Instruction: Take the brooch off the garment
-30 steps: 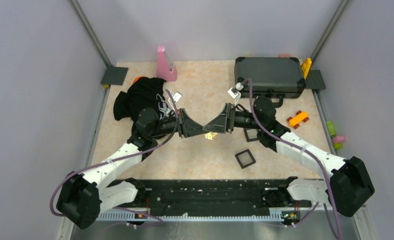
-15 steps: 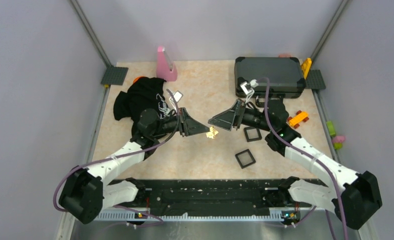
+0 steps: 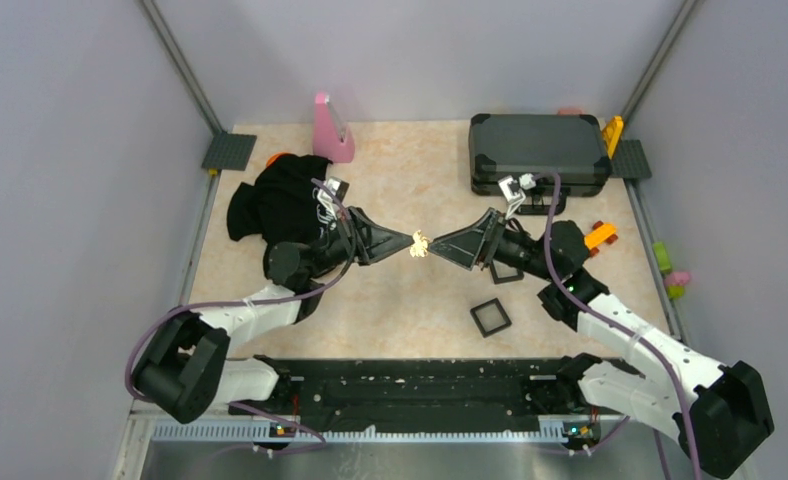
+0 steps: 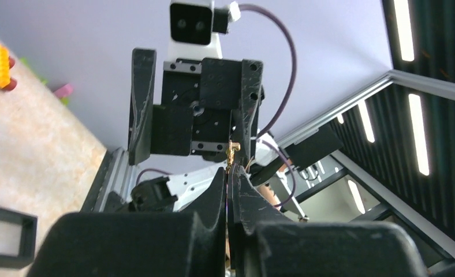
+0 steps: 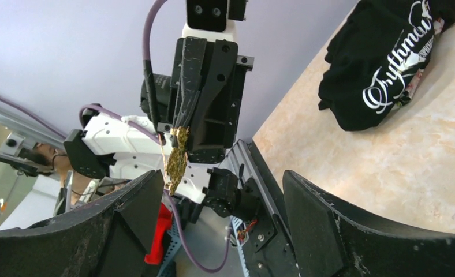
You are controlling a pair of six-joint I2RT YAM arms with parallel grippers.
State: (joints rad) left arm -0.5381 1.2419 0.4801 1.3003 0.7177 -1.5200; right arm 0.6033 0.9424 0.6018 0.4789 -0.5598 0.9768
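Left gripper [image 3: 408, 240] is pinched right down, fingers [image 4: 216, 190] pressed together, and the brooch [image 3: 420, 242] is nipped at their very tips. It's a small gold thing hanging in mid-air over the table [image 3: 400, 170], well apart from the shirt [image 3: 280, 200]. Nose to nose with it comes the right gripper [image 3: 438, 246], jaws spread wide and holding nothing. From its own wrist, the brooch hangs ahead in the gap between its two fingers [image 5: 127, 219]. From the left wrist, the brooch's top sits just beside one of the right fingers, but whether they touch, I cannot tell.

Out from there, the shirt lies crumpled at the far left, white lettering showing, with the left arm crossing over its near edge and hiding part of it. A dark case [image 3: 540, 145] sits far right. One black frame [image 3: 505, 270] is partly covered by the right arm, and a second frame [image 3: 490, 317] lies nearer, in the open. There's an orange block [image 3: 600, 236] just beside the right arm and a pink piece [image 3: 330, 128] at the far edge
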